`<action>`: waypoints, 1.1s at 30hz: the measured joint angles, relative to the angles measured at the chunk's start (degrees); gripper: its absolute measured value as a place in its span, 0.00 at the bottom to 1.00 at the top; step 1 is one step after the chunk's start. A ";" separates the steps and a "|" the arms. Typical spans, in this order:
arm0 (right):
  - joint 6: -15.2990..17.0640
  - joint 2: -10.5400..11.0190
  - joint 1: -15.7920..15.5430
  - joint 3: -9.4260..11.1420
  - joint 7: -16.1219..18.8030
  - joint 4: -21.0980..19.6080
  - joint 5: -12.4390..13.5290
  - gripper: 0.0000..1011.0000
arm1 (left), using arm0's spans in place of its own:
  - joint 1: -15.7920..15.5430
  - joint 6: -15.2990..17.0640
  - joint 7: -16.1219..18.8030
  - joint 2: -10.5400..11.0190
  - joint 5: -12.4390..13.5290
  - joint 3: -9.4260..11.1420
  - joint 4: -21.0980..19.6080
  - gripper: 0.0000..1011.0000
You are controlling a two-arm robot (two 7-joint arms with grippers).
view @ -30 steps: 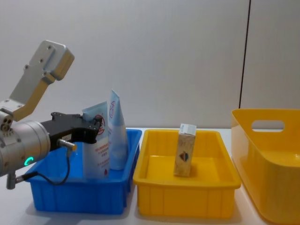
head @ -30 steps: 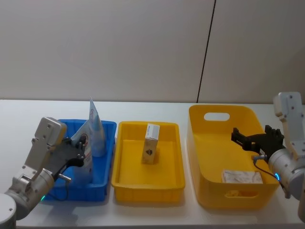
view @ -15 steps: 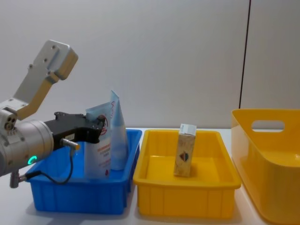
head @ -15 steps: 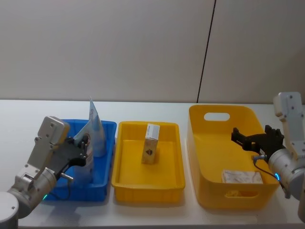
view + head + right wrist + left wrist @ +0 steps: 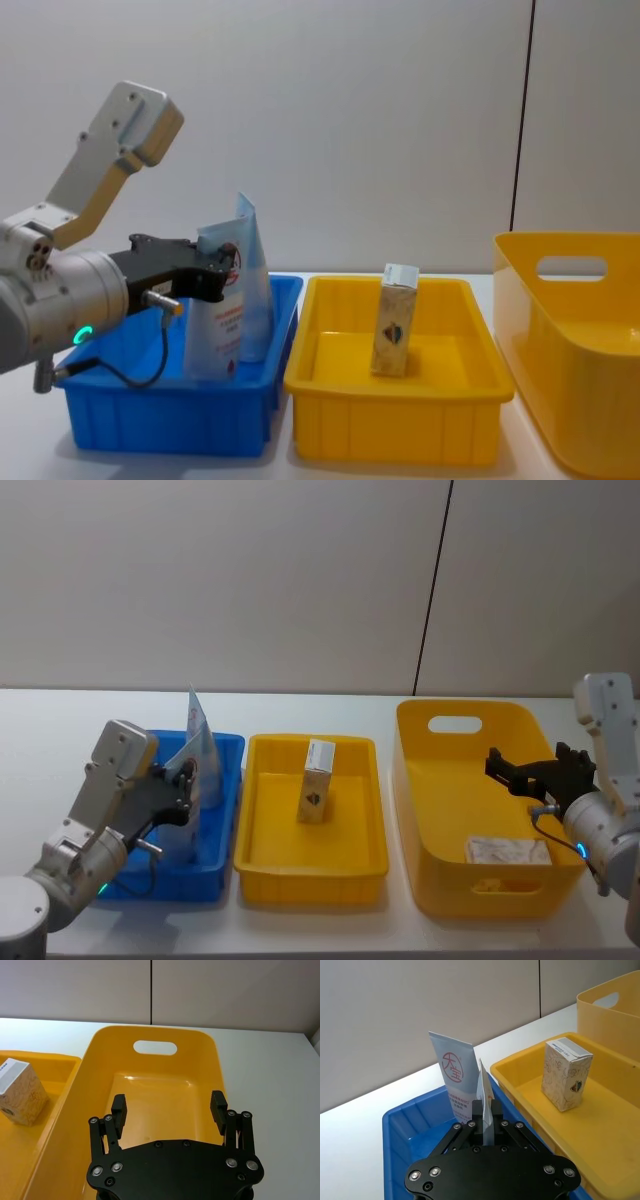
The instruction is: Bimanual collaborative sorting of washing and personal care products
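Blue bin (image 5: pixel 170 420): sitting at lower left, holding two tubes.
Left gripper (image 5: pixel 222 276): clenching the front tube (image 5: pixel 213 335), upright inside that bin.
Rear tube (image 5: pixel 256 300): standing just behind it.
Carton (image 5: pixel 393 320): standing in the centre yellow tray (image 5: pixel 390 435).
Right gripper (image 5: pixel 169 1105): hanging released over the yellow basket (image 5: pixel 440 880), at right.
Tan block (image 5: pixel 507 850): lying in that basket's lower right corner.

Only thing I can actually read: the red round logo (image 5: pixel 455 1068) on the tube (image 5: pixel 457 1095) just behind the left hand (image 5: pixel 484 1110) says 大宝. The red print under it, the print on the pouch (image 5: pixel 222 320) that hand grips, and the emblem on the carton (image 5: pixel 566 1074) are illegible.
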 joint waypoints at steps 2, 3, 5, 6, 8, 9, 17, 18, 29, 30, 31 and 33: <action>0.00 0.00 0.00 0.00 0.00 0.00 0.00 0.99 | -0.01 0.20 0.07 0.00 0.21 0.00 -0.34 0.08; 0.00 0.00 0.00 0.00 0.00 0.00 0.00 0.99 | -0.06 0.46 0.21 0.03 0.46 -0.01 -0.94 0.08; 0.00 0.00 0.00 0.00 0.00 0.00 0.00 0.99 | -0.06 0.72 0.35 0.07 0.70 -0.04 -1.53 0.08; 0.00 0.00 0.00 0.00 0.00 0.00 0.00 0.99 | -0.06 1.03 0.53 0.15 0.95 -0.10 -2.30 0.08; 0.00 0.00 0.00 0.00 0.00 0.00 0.00 0.99 | -0.04 1.64 0.87 0.31 1.39 -0.19 -3.55 0.08; 0.00 0.00 0.00 0.00 0.00 0.00 0.00 0.99 | -0.04 1.64 0.87 0.31 1.39 -0.19 -3.55 0.08; 0.00 0.00 0.00 0.00 0.00 0.00 0.00 0.99 | 0.64 4.89 2.36 1.35 3.29 -0.63 -9.74 0.08; 0.00 0.00 0.00 0.00 0.00 0.00 0.00 0.99 | 0.73 5.20 2.48 1.45 3.45 -0.66 -10.28 0.08; -0.01 0.00 0.00 0.00 0.01 0.00 0.00 0.99 | 1.02 6.64 2.10 2.43 4.42 -1.33 -15.41 0.08; -0.10 0.00 0.03 -0.03 0.03 0.01 -0.03 0.99 | 0.87 6.26 1.74 2.47 4.36 -1.40 -15.42 0.08; -0.18 0.01 0.06 -0.08 0.05 0.04 -0.06 0.99 | 0.73 5.92 1.44 2.49 4.27 -1.45 -15.39 0.08; -0.70 0.09 0.19 -0.35 0.17 0.19 -0.27 0.99 | 0.10 4.74 0.38 2.48 3.83 -1.60 -14.75 0.08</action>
